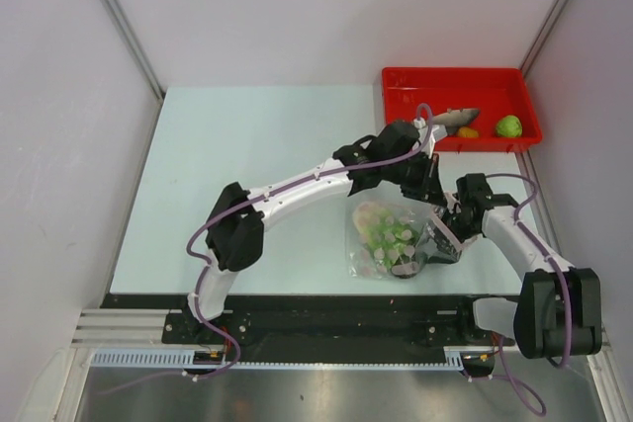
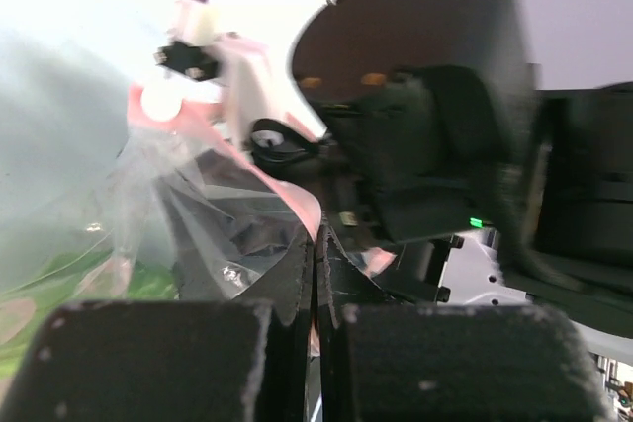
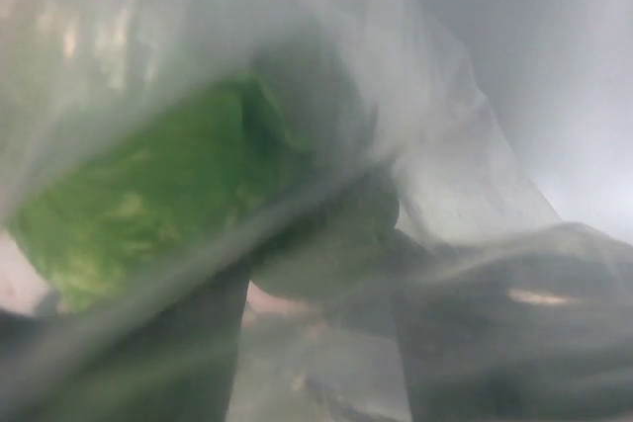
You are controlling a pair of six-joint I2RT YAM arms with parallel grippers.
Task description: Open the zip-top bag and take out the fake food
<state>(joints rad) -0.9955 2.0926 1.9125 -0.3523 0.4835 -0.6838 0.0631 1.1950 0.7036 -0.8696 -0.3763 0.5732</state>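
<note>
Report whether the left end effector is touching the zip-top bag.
Touching. The left wrist view shows the left end effector shut on the zip-top bag, with the bag's pink zip strip and clear film pinched in it and no gap.

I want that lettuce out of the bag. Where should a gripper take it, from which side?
Probably the ruffled edge of the lettuce nearest the right end of the zip-top bag, entering there, where the left gripper pinches the pink strip: thin leaves suit a pinch.

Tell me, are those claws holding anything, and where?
The left gripper pinches the bag at its pink zip strip. Whether the right gripper holds anything cannot be told.
</note>
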